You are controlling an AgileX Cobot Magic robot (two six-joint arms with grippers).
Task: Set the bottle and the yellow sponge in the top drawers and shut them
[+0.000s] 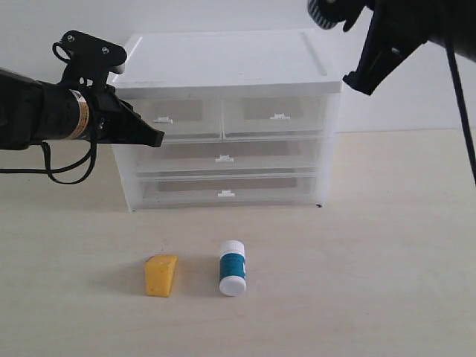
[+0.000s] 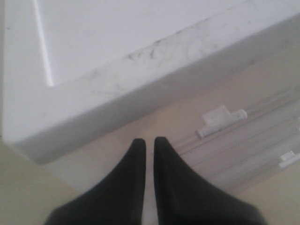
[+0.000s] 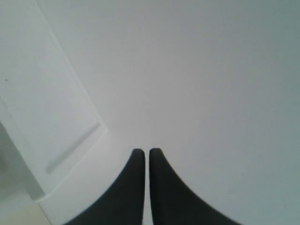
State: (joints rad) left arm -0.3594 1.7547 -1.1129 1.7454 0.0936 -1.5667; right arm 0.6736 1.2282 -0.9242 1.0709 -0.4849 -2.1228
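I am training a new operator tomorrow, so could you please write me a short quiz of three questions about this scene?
1. True or false: both top drawers are closed.
2. In the exterior view, the sponge lies: A) left of the bottle; B) right of it; C) on top of it.
3. Fill in: the left hand is ___ (open or shut), with nothing in it.
Key: 1 true; 2 A; 3 shut.
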